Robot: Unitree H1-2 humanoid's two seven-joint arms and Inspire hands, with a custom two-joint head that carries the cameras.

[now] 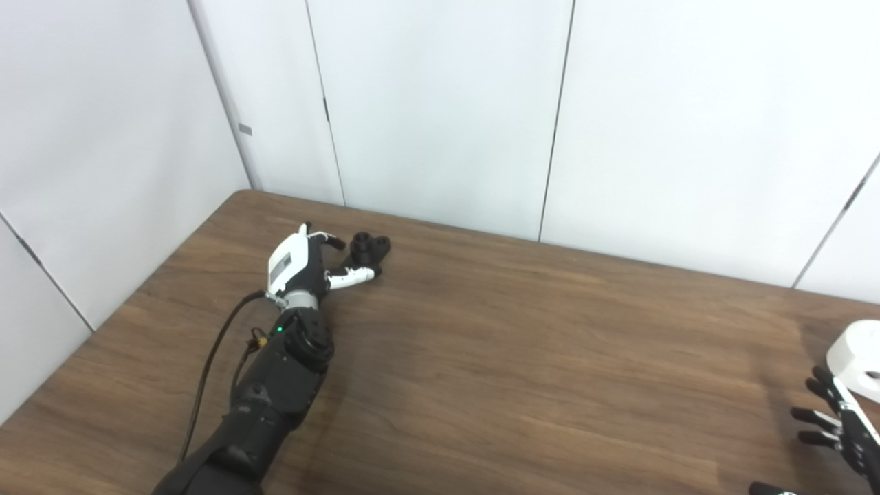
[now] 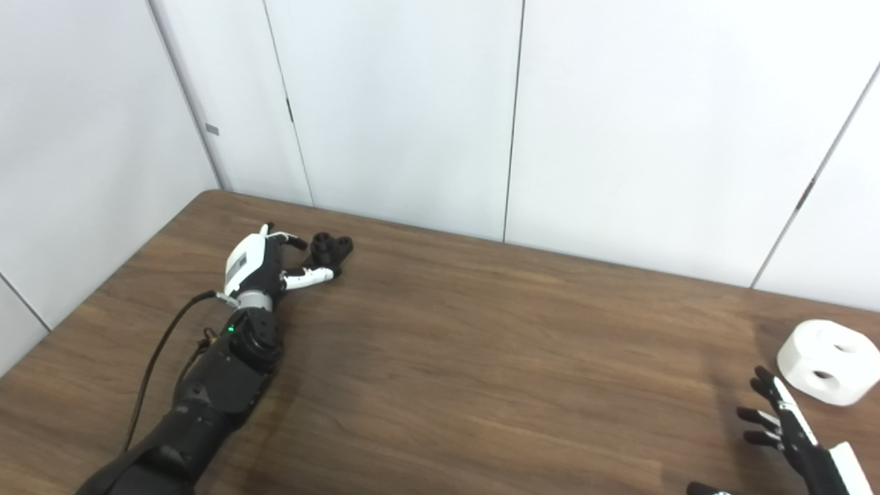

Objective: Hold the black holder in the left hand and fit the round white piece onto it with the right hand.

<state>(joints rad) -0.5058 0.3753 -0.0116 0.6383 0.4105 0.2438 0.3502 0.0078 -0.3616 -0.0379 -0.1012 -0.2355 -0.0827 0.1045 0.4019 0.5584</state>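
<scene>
The black holder (image 1: 369,248) is a small black block with round sockets, lying on the wooden table (image 1: 522,357) at the far left. My left hand (image 1: 306,261) is open right beside it, fingers spread toward it, the thumb reaching under its near side; it does not hold it. The round white piece (image 2: 828,361), a thick white disc with holes, lies at the table's far right. My right hand (image 2: 790,426) is open, fingers spread, a little in front of and left of the white piece, not touching it.
White wall panels (image 1: 440,103) stand close behind the table's far edge and along its left side. A black cable (image 1: 210,364) runs along my left forearm. Bare wood lies between the two hands.
</scene>
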